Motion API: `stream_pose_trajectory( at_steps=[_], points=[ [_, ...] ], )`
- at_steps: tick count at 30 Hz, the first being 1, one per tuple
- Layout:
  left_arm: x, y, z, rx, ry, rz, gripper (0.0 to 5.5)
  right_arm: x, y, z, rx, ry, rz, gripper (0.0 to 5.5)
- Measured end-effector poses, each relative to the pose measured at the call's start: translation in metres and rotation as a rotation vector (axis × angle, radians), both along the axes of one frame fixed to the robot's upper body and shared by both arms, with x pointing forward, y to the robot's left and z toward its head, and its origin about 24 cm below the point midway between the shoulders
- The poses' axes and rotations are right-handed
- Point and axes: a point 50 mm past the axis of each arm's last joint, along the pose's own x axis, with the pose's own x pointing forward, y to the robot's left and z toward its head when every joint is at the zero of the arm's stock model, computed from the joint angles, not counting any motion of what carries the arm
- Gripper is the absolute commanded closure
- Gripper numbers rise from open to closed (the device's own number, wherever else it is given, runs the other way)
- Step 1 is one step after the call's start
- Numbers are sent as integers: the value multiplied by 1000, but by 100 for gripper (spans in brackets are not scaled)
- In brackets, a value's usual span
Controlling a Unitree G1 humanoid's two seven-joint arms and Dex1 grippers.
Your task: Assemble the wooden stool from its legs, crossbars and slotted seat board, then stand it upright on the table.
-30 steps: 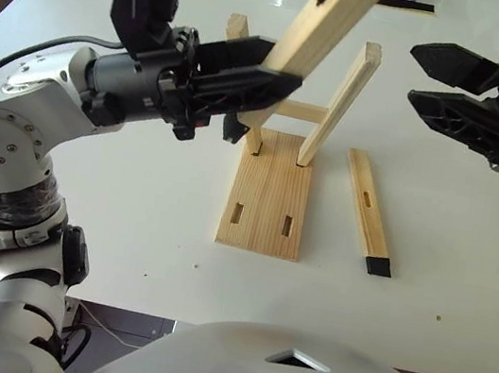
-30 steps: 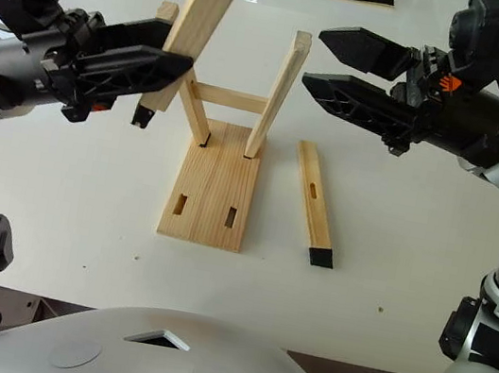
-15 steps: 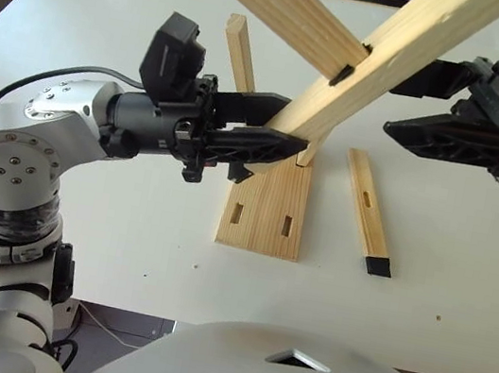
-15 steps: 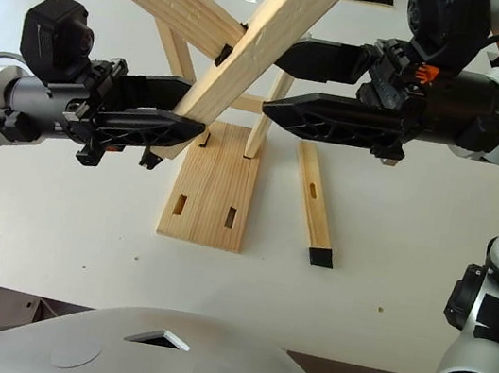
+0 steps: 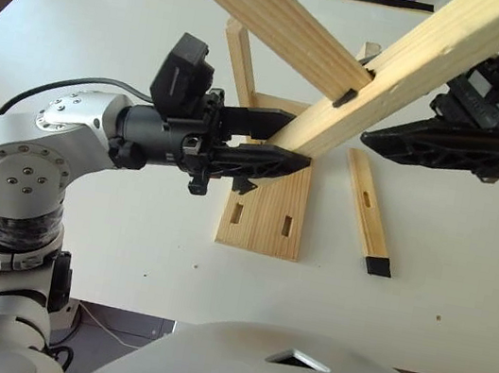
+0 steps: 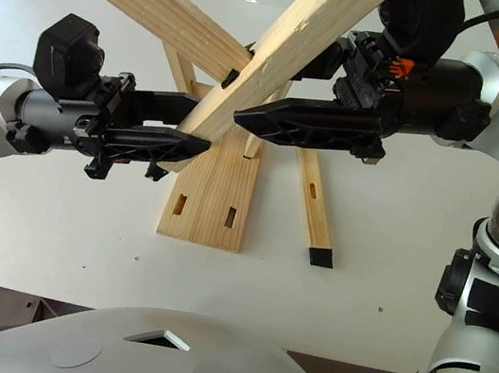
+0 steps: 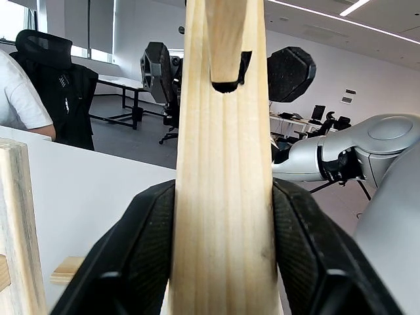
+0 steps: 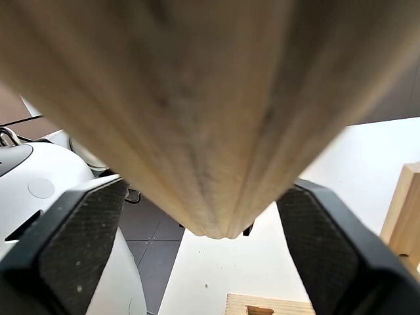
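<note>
The left fingers [image 5: 264,158] clamp the lower end of a raised stool leg [image 5: 413,66] with a crossbar [image 5: 269,13] slotted in. The right fingers [image 6: 318,121] are spread around it higher up. The seat board [image 5: 265,208], with 2 upright legs [image 5: 243,61], lies on the tabletop [image 5: 128,224] beside 1 loose leg [image 5: 367,211].

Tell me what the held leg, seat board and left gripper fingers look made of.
Held leg: pale bare-looking wood, grain streaks, matte.
Seat board: same light wood, lengthwise grain, cut slots.
Left gripper fingers: matte black, likely moulded plastic; material not certain.
</note>
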Motion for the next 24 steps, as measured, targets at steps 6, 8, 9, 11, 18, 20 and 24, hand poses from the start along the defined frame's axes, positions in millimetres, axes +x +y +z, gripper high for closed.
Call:
stream_pose_trajectory(
  at_steps=[6,8,9,11,18,20,24],
  points=[
    [0,1,-1,18,-18,-12,344,0,-1,-3,-11,2,-15,307],
    [0,1,-1,18,-22,-15,344,0,-2,-4,-15,1,-21,335],
    [0,1,-2,20,-21,-11,344,1,-2,-4,-22,-3,-34,336],
    [1,1,-3,24,-22,-4,344,1,-2,-4,-29,-8,-44,339],
    [2,1,-5,35,-28,-1,344,1,-3,-7,-42,-19,-59,343],
    [2,1,-6,37,-27,-1,344,1,-3,-7,-42,-22,-62,343],
    [4,1,-7,44,-29,4,344,0,-4,-10,-43,-39,-71,344]
  ],
)
